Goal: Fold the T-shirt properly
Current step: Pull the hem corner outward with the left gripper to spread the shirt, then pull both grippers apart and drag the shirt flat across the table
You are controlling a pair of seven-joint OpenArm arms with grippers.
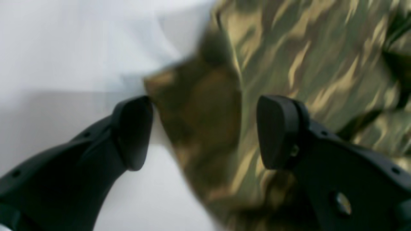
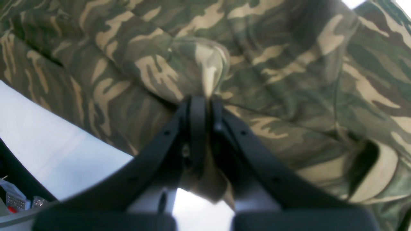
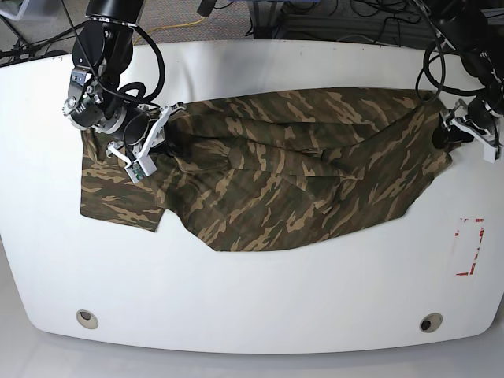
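The camouflage T-shirt (image 3: 291,185) lies spread and rumpled across the white table (image 3: 252,299). My right gripper (image 2: 204,100), on the left in the base view (image 3: 168,135), is shut on a raised fold of the T-shirt (image 2: 282,73) near its left sleeve. My left gripper (image 1: 205,131) stands open at the shirt's far right edge (image 3: 441,134). A blurred corner of the T-shirt (image 1: 289,64) lies between its two black fingers (image 1: 133,131), which do not press on it.
A red-outlined rectangle (image 3: 470,246) is marked on the table near the right edge. Two round holes (image 3: 87,318) sit near the front edge. Cables (image 3: 339,16) run behind the table. Small clutter (image 2: 16,199) shows beyond the table edge.
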